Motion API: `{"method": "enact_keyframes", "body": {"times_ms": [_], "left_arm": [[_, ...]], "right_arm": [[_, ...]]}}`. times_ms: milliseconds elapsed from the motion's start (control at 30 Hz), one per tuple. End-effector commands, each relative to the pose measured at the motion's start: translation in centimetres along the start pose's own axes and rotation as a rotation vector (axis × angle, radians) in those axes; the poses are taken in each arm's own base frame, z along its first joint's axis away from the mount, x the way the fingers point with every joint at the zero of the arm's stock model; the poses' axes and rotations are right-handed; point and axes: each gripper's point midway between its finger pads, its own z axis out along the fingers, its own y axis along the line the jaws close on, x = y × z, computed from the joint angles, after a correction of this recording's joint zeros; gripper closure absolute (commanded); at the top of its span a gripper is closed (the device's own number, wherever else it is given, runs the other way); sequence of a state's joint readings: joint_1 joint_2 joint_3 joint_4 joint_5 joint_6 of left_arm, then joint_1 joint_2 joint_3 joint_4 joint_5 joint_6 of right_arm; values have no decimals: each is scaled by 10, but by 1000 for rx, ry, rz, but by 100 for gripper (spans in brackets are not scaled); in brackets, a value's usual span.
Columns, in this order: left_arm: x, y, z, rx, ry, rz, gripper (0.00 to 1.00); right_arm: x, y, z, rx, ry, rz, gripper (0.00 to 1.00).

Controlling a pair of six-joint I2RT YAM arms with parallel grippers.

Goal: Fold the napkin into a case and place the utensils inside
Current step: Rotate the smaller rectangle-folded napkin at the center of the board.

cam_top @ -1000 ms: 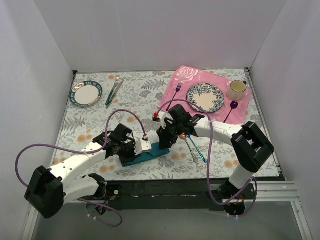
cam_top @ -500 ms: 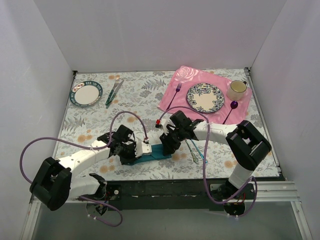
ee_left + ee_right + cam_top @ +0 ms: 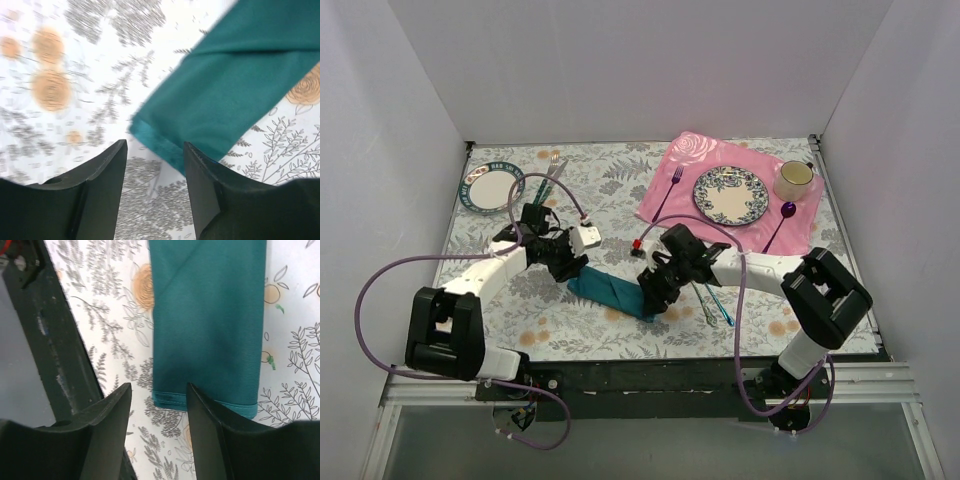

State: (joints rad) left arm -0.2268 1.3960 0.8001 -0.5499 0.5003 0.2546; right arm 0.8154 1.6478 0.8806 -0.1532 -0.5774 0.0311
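As I read the table from its near edge outward, I list first the napkin [image 3: 610, 291]: a narrow folded teal strip lying flat on the flowered tablecloth [image 3: 620, 190], with its right end nearer to me than its left.

- At the napkin's right end is the right gripper [image 3: 653, 296]. Its jaws stand apart and the hemmed end lies flat between them, not pinched.
- Just right of the napkin and outside it are the utensils [image 3: 713, 300], two slim pieces lying side by side.
- At the napkin's left end is the left gripper [image 3: 570, 268]. Its jaws are apart and hold nothing, and the cloth's corner lies between the fingers [image 3: 100, 185].
- Beyond the napkin to the right is a pink placemat [image 3: 685, 150] with a patterned plate [image 3: 730, 194], a cup [image 3: 794, 178], a purple fork [image 3: 670, 188] and a purple spoon [image 3: 782, 218].
- Beyond the napkin to the left is a small plate [image 3: 492, 188], with a green-handled fork and knife [image 3: 546, 185] beside it.
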Motion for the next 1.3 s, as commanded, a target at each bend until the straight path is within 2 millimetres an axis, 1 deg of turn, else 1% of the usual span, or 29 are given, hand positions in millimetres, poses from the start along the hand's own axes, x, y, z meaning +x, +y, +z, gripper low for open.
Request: {"method": "enact_keyframes", "body": {"times_ms": [0,67,100,200,233,267,333,400,467,533,567,600,633,667,700,733,767,800,833,867,933,967,1000,1033,1067,1100,1167,1200,1267], "left_arm": [[-37,-2,-30,-5,-133,33,52],[-32,-10,-33,6,-114,-11,54],[-28,-13,-33,10,-102,-44,59],[-12,-27,-32,41,-41,-137,70],[-9,-30,-31,46,-29,-171,72],[-6,-35,-31,55,-17,-195,73],[0,-42,-31,68,1,-220,76],[8,-51,-27,82,39,-243,78],[17,-53,-22,65,85,-256,79],[31,-55,-17,52,134,-274,79],[35,-53,-12,46,147,-284,80],[38,-52,-8,38,159,-314,81],[42,-50,-5,26,172,-326,82],[44,-43,-1,3,178,-330,83],[48,-42,5,6,195,-350,83],[45,-35,8,-10,190,-357,84],[42,-24,12,-39,175,-351,84],[44,-22,19,-32,187,-368,84],[42,-15,22,-41,182,-373,84],[32,-1,25,-65,159,-360,84],[32,8,34,-63,169,-368,85],[22,22,36,-85,145,-358,85],[20,25,39,-82,140,-357,85],[22,27,47,-69,150,-372,85],[15,38,49,-84,133,-373,85],[12,41,52,-76,125,-381,85],[13,46,60,-63,123,-416,84],[9,51,62,-67,111,-418,84],[4,51,67,-47,90,-437,83]], "right_arm": [[-44,32,-24,-64,-111,-83,42],[-58,32,-33,-42,-131,-118,39],[-62,29,-36,-23,-135,-126,39],[-66,10,-39,59,-130,-159,39],[-63,-1,-37,96,-116,-147,40],[-64,-8,-37,117,-115,-142,39],[-55,-17,-33,133,-66,-117,39],[-50,-23,-31,142,-42,-99,37],[-47,-25,-30,142,-32,-91,35],[-43,-23,-29,126,-22,-86,28],[-41,-22,-29,119,-19,-85,26],[-38,-21,-28,112,-13,-82,20],[-34,-19,-26,96,-3,-75,17],[-32,-19,-25,88,1,-71,15],[-31,-18,-25,82,4,-71,14],[-25,-18,-23,73,15,-59,13],[-24,-17,-21,68,14,-59,12],[-21,-19,-20,73,19,-50,11],[-19,-19,-18,66,24,-44,11],[-15,-20,-16,64,31,-36,11],[-9,-23,-11,63,44,-20,10],[-4,-25,-9,62,50,-9,11],[-5,-25,-6,54,44,1,10],[-1,-26,-1,46,54,20,10],[-2,-27,1,40,52,33,10],[-3,-25,5,23,48,41,10],[-6,-20,7,7,34,70,10],[-11,-16,7,0,12,59,10],[-14,-6,10,-14,7,53,10]]}}
